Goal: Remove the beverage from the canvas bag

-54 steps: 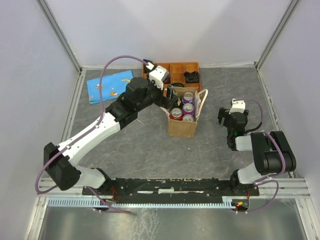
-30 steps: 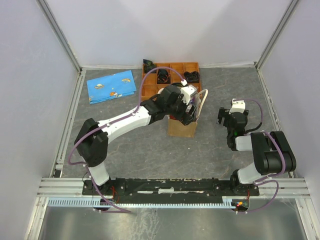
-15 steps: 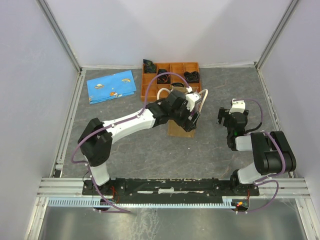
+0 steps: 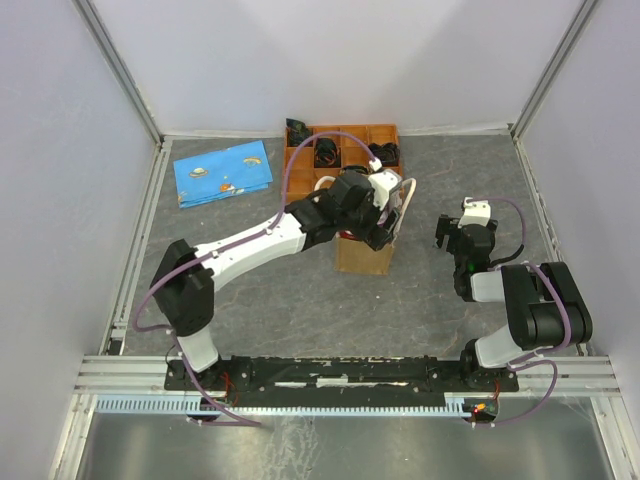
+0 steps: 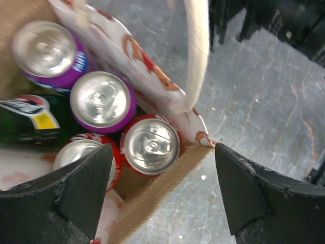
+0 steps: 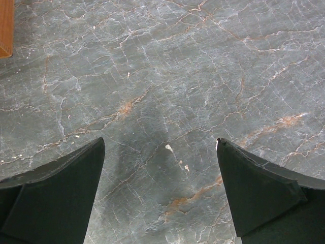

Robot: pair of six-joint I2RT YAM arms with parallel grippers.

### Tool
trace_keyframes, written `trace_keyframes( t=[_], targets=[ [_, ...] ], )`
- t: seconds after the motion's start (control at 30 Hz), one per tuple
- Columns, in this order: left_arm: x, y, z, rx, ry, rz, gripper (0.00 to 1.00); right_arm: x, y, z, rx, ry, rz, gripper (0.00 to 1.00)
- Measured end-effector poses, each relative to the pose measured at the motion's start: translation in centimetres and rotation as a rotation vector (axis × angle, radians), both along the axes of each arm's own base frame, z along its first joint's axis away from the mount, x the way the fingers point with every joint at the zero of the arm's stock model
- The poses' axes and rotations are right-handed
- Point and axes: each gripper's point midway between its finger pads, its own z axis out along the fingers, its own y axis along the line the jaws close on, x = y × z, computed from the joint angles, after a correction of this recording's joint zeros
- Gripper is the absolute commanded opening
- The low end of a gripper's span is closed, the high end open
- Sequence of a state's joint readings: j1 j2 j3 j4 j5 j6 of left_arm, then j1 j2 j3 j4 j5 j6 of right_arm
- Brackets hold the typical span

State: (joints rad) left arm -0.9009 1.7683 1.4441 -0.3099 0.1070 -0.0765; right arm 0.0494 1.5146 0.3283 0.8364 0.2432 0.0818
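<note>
Left gripper [image 5: 163, 152] hovering wide open over the canvas bag [image 4: 363, 257], cans [image 5: 101, 99] sitting packed inside

Cream handle [image 5: 197, 56] is lying right beside the red can [image 5: 147, 145], close to a finger, but the bag's standing upright.

Cans [image 5: 150, 145] in canvas bag [image 4: 364, 257]; tray [image 4: 296, 182] behind bag; cloth [image 4: 223, 172] far left; left gripper [image 5: 161, 168] above bag.

Overhead view looks down from behind; left wrist view, close above, shares its canvas bag [image 5: 162, 188].
</note>
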Motion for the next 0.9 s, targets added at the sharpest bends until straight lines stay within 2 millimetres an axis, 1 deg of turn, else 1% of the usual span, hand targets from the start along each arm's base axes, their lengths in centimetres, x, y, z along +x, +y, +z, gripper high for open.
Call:
trace_keyframes(
  t=[0.07, 0.13, 0.2, 0.27, 0.37, 0.47, 0.5, 0.6, 0.7, 0.8, 0.9],
  targets=[
    [0.9, 0.2, 1.5, -0.01, -0.045, 0.032, 0.78, 0.0, 0.0, 0.0, 0.0, 0.0, 0.0, 0.99],
    [1.8, 0.3, 2.9, -0.016, -0.094, 0.067, 0.67, 0.0, 0.0, 0.0, 0.0, 0.0, 0.0, 0.99],
    [2.6, 0.6, 3.6, -0.012, -0.127, 0.095, 0.62, 0.0, 0.0, 0.0, 0.0, 0.0, 0.0, 0.99],
    [3.1, 0.8, 3.6, 0.001, -0.144, 0.113, 0.6, 0.0, 0.0, 0.0, 0.0, 0.0, 0.0, 0.99],
    [3.7, 0.9, 2.6, 0.028, -0.148, 0.133, 0.6, 0.0, 0.0, 0.0, 0.0, 0.0, 0.0, 0.99],
    [4.0, 0.9, 0.7, 0.066, -0.129, 0.139, 0.62, 0.0, 0.0, 0.0, 0.0, 0.0, 0.0, 0.99],
    [4.0, 0.9, -0.5, 0.089, -0.114, 0.137, 0.63, 0.0, 0.0, 0.0, 0.0, 0.0, 0.0, 0.99],
    [3.9, 0.8, -1.2, 0.099, -0.101, 0.129, 0.66, 0.0, 0.0, 0.0, 0.0, 0.0, 0.0, 0.99],
    [3.6, 0.7, -1.5, 0.099, -0.09, 0.117, 0.7, 0.0, 0.0, 0.0, 0.0, 0.0, 0.0, 0.99],
    [3.2, 0.6, -1.9, 0.098, -0.072, 0.097, 0.74, 0.0, 0.0, 0.0, 0.0, 0.0, 0.0, 0.99],
    [2.6, 0.6, -2.7, 0.102, -0.05, 0.077, 0.75, 0.0, 0.0, 0.0, 0.0, 0.0, 0.0, 0.99]
  ],
)
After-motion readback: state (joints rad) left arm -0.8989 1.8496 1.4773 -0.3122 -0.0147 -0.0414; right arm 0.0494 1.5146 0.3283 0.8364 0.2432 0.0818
